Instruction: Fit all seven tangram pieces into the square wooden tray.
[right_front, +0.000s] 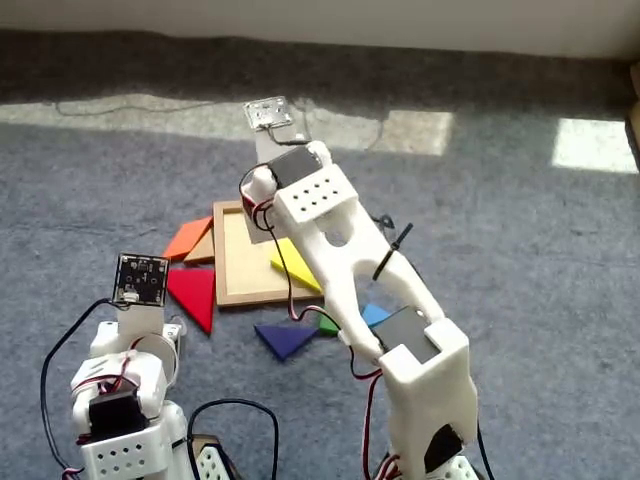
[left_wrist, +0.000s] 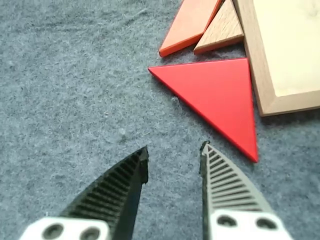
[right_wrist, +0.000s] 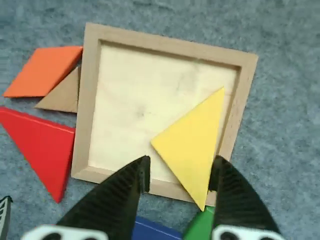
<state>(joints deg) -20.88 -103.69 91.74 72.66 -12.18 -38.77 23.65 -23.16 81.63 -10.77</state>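
Right gripper (right_wrist: 180, 165) jaws apart, straddling yellow triangle (right_wrist: 192, 145), directly below it. Triangle mostly inside tray (right_wrist: 165, 45), long edge along side wall, one corner riding over rim; likely needs nudge inward. Left gripper (left_wrist: 174, 150) jaws apart, over carpet (left_wrist: 60, 75), near red triangle (left_wrist: 220, 95).

Count: one tray, seven pieces. Outside tray: orange piece (right_wrist: 45, 70), wood-coloured triangle (right_wrist: 62, 97), red triangle, purple triangle (right_front: 285, 338), green piece (right_front: 328, 325), blue piece (right_front: 375, 314).
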